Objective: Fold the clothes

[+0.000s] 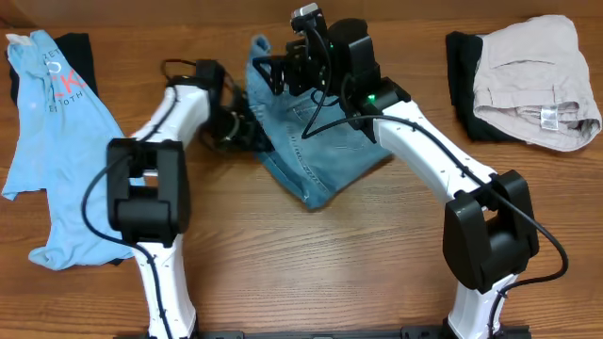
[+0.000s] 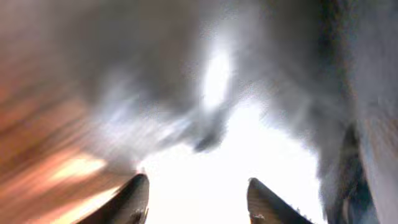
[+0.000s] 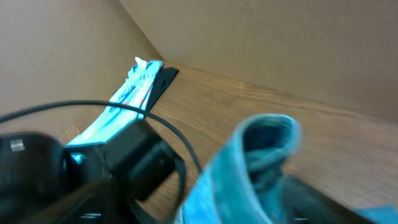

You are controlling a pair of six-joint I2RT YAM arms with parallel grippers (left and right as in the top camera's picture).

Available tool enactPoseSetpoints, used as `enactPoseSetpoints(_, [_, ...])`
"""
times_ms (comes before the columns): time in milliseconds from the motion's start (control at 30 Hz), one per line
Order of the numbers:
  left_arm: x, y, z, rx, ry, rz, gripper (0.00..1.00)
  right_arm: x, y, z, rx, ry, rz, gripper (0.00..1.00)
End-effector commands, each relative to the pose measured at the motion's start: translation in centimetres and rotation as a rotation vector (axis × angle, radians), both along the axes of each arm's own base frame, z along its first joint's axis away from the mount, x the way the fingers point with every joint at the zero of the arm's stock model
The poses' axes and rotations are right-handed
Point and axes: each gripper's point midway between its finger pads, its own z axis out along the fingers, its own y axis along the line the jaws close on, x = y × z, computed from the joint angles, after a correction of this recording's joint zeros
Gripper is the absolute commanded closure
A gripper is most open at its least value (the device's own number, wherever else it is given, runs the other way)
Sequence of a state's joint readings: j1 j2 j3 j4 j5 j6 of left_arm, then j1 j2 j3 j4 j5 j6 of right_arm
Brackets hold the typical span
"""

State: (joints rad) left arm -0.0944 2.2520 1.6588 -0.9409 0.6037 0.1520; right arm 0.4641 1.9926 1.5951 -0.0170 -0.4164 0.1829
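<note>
**Item 1.** Light-blue denim jeans [image 1: 316,151]: a folded bundle at the middle of the brown wooden surface [image 1: 377,254], between the two arms. No brand or writing is legible on them. Only the right wrist view shows a curled fold of the denim standing close before the lens.

**Item 2.** Pale-blue printed T-shirt [image 1: 57,141]: spread at far left, its upper edge over a black garment [image 1: 80,47]. The print is a large reddish "K" with a line of pale capitals beneath, too small to read whole. The right wrist view shows the shirt far off and edge-on.

**Item 3.** Beige trousers [image 1: 528,75]: crumpled at far right on a second black garment [image 1: 464,71]. They carry a white sewn-in label [image 1: 549,115] whose text is unreadable.

**Item 4.** Left gripper [image 1: 243,127]: at the jeans' left edge. The left wrist view is heavily blurred. Its two fingers [image 2: 134,199] stand apart with only glare between them, so the jaws are parted and hold nothing that shows.

**Item 5.** Right gripper [image 1: 271,73]: over the jeans' upper-left corner. The jaws are wide and not gripping denim. A green light [image 1: 372,97] glows on the arm.
</note>
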Motion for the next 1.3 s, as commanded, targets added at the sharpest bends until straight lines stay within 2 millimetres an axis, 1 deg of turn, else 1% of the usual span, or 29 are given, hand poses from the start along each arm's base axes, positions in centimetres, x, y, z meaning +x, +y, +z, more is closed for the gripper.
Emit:
enactPoseSetpoints(0, [2.5,13.2,2.6,0.278,0.025,0.214,0.36,-0.6,-1.1,5.5,0.071,-0.066,0.023,0.00])
enactPoseSetpoints(33, [2.7,16.0,3.6,0.329,0.025,0.259,0.31,-0.6,-1.6,6.0,0.078,-0.057,0.013,0.00])
enactPoseSetpoints(100, [2.8,20.4,5.2,0.391,0.020,0.338,0.24,-1.3,-2.3,6.7,0.077,-0.039,0.022,0.00])
enactPoseSetpoints(167, [3.1,23.5,6.9,0.362,0.004,0.432,0.24,-2.9,-2.5,6.3,0.072,0.035,0.070,0.00])
enactPoseSetpoints(200, [3.4,23.8,8.0,0.284,-0.013,0.463,0.25,-3.8,-2.8,5.4,0.056,0.099,0.086,0.00])
enactPoseSetpoints(233, [3.8,23.5,8.9,0.212,-0.031,0.471,0.28,-4.5,-3.4,3.8,0.035,0.201,0.065,0.00])
enactPoseSetpoints(267, [3.9,22.7,9.5,0.158,-0.056,0.431,0.30,-5.3,-4.6,1.8,0.029,0.352,0.017,0.00])
enactPoseSetpoints(300, [4.0,21.5,9.7,0.132,-0.071,0.380,0.31,-6.0,-5.8,0.1,0.022,0.478,-0.032,0.00])
enactPoseSetpoints(367, [4.0,18.9,9.8,0.127,-0.093,0.275,0.31,-7.4,-8.2,-2.3,-0.020,0.641,-0.090,0.00])
enactPoseSetpoints(400, [4.3,16.2,9.9,0.114,-0.121,0.186,0.31,-8.3,-9.7,-3.6,-0.045,0.731,-0.124,0.00])
enactPoseSetpoints(433, [4.5,13.9,10.0,0.101,-0.140,0.120,0.30,-9.0,-11.1,-4.5,-0.062,0.800,-0.160,0.00])
enactPoseSetpoints(467, [4.5,12.2,10.0,0.100,-0.147,0.083,0.29,-9.7,-13.0,-5.7,-0.078,0.903,-0.256,0.00])
enactPoseSetpoints(500, [4.6,10.9,10.0,0.098,-0.152,0.054,0.29,-10.1,-14.5,-6.5,-0.094,0.975,-0.344,0.00])
enactPoseSetpoints(567, [4.5,9.6,10.0,0.096,-0.154,0.026,0.29,-11.0,-16.6,-7.8,-0.120,1.078,-0.499,0.00])
enactPoseSetpoints(600, [4.4,9.2,10.1,0.096,-0.155,0.018,0.28,-11.4,-17.1,-8.1,-0.125,1.112,-0.548,0.00])
enactPoseSetpoints(667, [4.4,9.1,10.1,0.095,-0.154,0.017,0.28,-12.1,-17.2,-8.5,-0.130,1.159,-0.595,0.00])
enactPoseSetpoints(733, [4.4,9.1,10.1,0.095,-0.164,0.003,0.28,-13.2,-18.1,-9.4,-0.180,1.203,-0.699,0.00])
enactPoseSetpoints(833, [4.6,9.1,10.1,0.097,-0.181,-0.012,0.27,-14.4,-17.7,-11.1,-0.195,1.253,-0.724,0.00])
enactPoseSetpoints(867, [4.8,9.1,10.1,0.097,-0.189,-0.011,0.27,-15.3,-17.0,-12.9,-0.192,1.290,-0.747,0.00])
enactPoseSetpoints(933, [4.9,9.2,10.1,0.098,-0.192,-0.011,0.27,-16.6,-15.9,-14.8,-0.180,1.342,-0.775,0.00])
enactPoseSetpoints(967, [4.9,9.2,10.1,0.098,-0.192,-0.011,0.27,-17.2,-14.9,-15.9,-0.155,1.375,-0.786,0.00])
enactPoseSetpoints(1033, [4.9,9.2,10.1,0.098,-0.194,-0.011,0.27,-17.1,-12.9,-16.9,-0.096,1.369,-0.775,0.00])
enactPoseSetpoints(1133, [5.0,9.2,10.1,0.099,-0.197,-0.011,0.27,-16.6,-9.2,-18.2,-0.016,1.312,-0.734,0.00])
enactPoseSetpoints(1167, [5.0,9.2,10.1,0.098,-0.197,-0.011,0.27,-16.3,-8.2,-18.8,0.002,1.282,-0.744,0.00])
enactPoseSetpoints(1200, [5.0,9.1,10.1,0.098,-0.196,-0.011,0.27,-16.1,-7.5,-19.0,0.017,1.265,-0.738,0.00])
enactPoseSetpoints(1233, [4.9,9.1,10.1,0.098,-0.195,-0.012,0.27,-15.7,-6.4,-19.1,0.038,1.243,-0.714,0.00])
enactPoseSetpoints(1267, [4.9,9.0,10.1,0.098,-0.193,-0.015,0.27,-15.9,-5.2,-19.3,0.039,1.228,-0.682,0.00])
